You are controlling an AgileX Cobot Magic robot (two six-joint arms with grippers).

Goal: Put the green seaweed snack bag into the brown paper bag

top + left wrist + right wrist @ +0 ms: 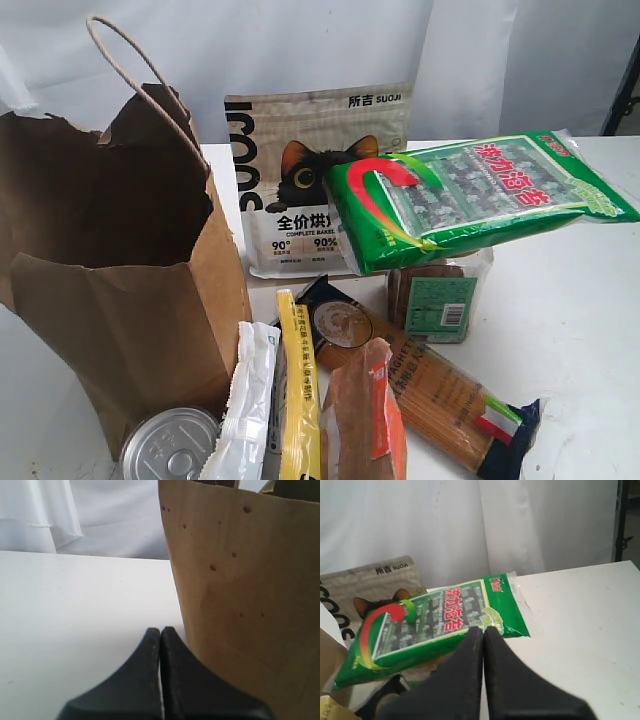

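Before closing on anything, open the right pincer [483,629], now pressed shut tip to tip and empty, aimed at the near long edge of the green seaweed snack bag [440,617]; contact with that edge impossible to judge from the wrist view. Expect a light, flat, glossy packet: slippery film, limp enough to sag from one corner, with brittle sheets inside likely to crack under a hard squeeze or a bend. Take hold on the sealed rim at the short end nearest the pincer, clear of the window, and pinch firmly but shallowly. Find it perched askew, apparently propped on a green-labelled clear packet of brown food, left end up by the cat-food pouch [300,160], raised off the white counter [580,620]; watch for a slide on first touch. Further out, note the spaghetti packet [430,385] and tin can [170,445] in front, and the brown paper bag [130,290] standing open-mouthed well to the left. Leave the left pincer [161,630], likewise shut on nothing, just beside that bag's wall, low over the counter.
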